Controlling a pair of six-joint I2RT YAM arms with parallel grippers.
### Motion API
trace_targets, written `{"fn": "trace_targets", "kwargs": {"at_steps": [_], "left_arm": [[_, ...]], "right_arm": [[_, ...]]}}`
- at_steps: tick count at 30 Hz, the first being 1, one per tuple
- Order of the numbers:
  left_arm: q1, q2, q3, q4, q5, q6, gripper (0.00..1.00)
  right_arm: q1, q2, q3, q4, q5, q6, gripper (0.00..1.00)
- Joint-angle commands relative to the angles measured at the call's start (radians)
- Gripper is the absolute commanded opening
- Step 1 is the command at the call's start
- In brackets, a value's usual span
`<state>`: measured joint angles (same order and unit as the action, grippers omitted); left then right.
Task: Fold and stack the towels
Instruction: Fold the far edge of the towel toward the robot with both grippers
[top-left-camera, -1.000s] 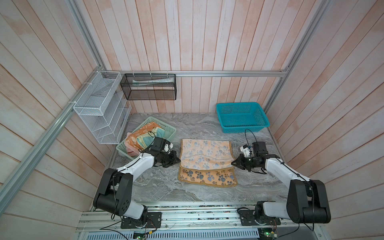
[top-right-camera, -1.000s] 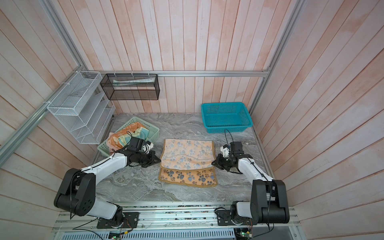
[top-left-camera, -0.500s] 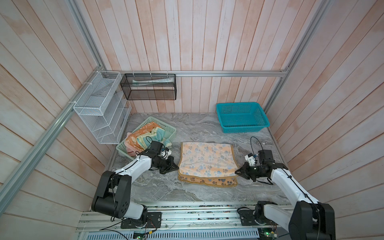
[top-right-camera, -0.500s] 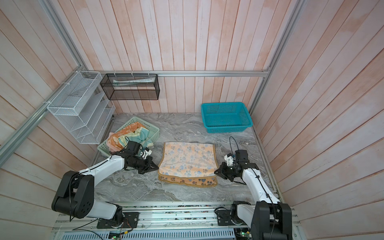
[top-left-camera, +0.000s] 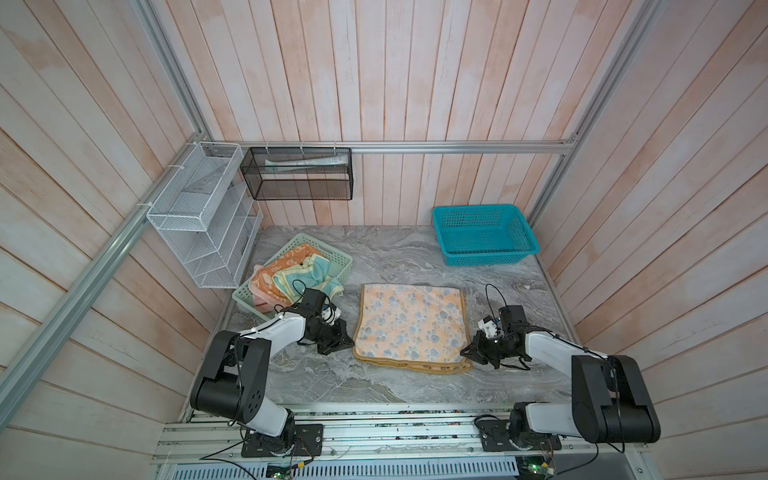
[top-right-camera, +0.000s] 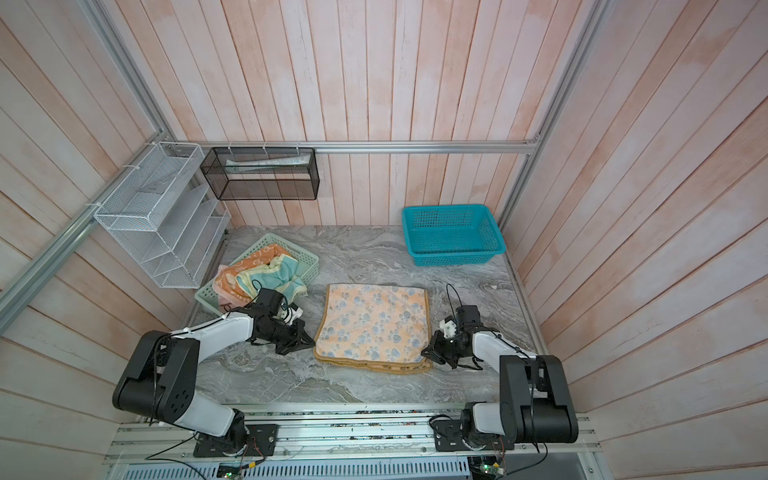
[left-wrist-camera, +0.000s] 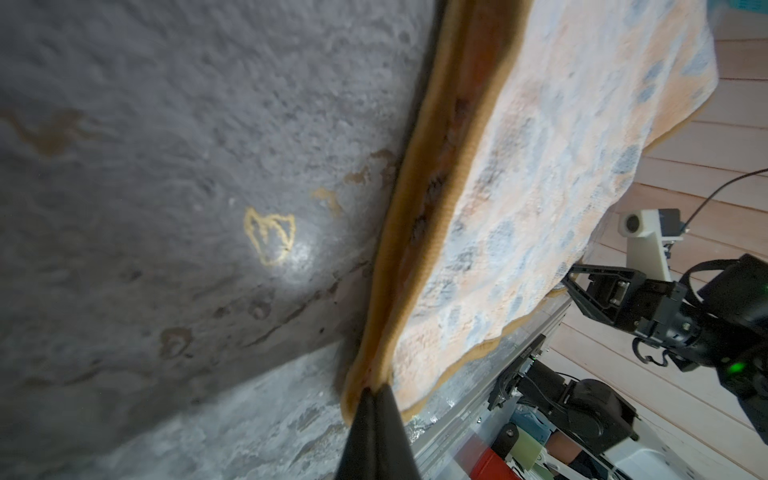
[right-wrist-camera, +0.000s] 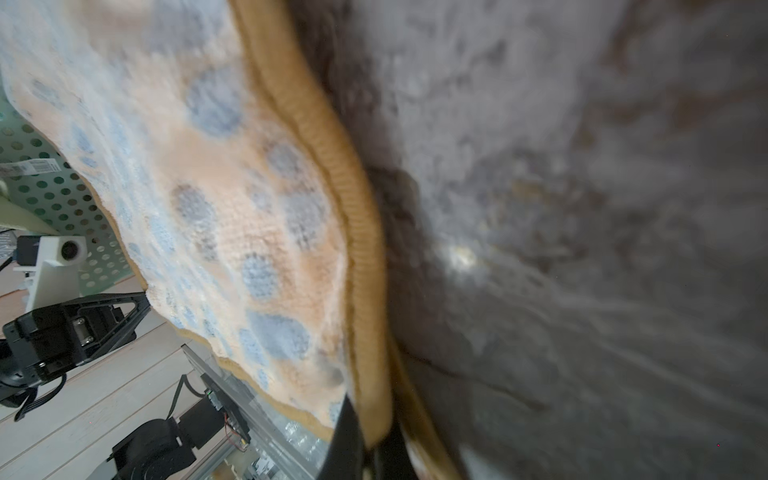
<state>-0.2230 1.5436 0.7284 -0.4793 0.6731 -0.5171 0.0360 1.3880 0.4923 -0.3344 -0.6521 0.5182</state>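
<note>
Both arms have drawn back toward the near side, carrying the upper layer of the peach terry towel with grey paw prints and brown edging (top-left-camera: 411, 322) over its lower half. The strip of lower layer that lay bare a second ago is now covered, apart from a thin brown line along the near edge.

The paw-print towel lies flat in the middle of the grey marbled tabletop (top-left-camera: 399, 253), folded once, between the two arms. The left tool (top-left-camera: 348, 343) is at its near left corner. In the left wrist view its tips are pressed together on the brown edging. The right tool (top-left-camera: 468, 353) pinches the near right corner in the same way, with the edging caught between its dark tips.

The first fold looks all but finished. The layers are close to matched but not released, and the near edges are slightly uneven. A second fold probably remains before this towel is compact enough to start a stack.

Three more towels wait untouched and crumpled in the mint-green perforated plastic basket (top-left-camera: 243, 298), just beside the left arm. They are an orange one with cream bunnies (top-left-camera: 276, 272), a pale yellow-green one (top-left-camera: 291, 277) and a salmon pink one (top-left-camera: 259, 296). The teal plastic basket (top-left-camera: 473, 207) stands at the far right corner. No stack exists yet, so most of the task is still ahead.
</note>
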Motion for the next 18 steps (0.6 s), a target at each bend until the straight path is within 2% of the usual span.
{"fn": "trace_targets", "kwargs": {"at_steps": [1,11,18], "left_arm": [[0.01,0.007,0.006,0.01,-0.033,0.019,0.0],[0.016,-0.118,0.114,-0.146,-0.046,0.038,0.0],[0.03,-0.163,0.137,-0.22,-0.023,0.056,0.0]], "right_arm": [[0.002,0.06,0.025,0.045,0.083,-0.028,0.0],[-0.012,-0.123,0.233,-0.285,0.099,-0.112,0.0],[-0.015,-0.223,0.253,-0.436,0.025,-0.097,0.0]]}}
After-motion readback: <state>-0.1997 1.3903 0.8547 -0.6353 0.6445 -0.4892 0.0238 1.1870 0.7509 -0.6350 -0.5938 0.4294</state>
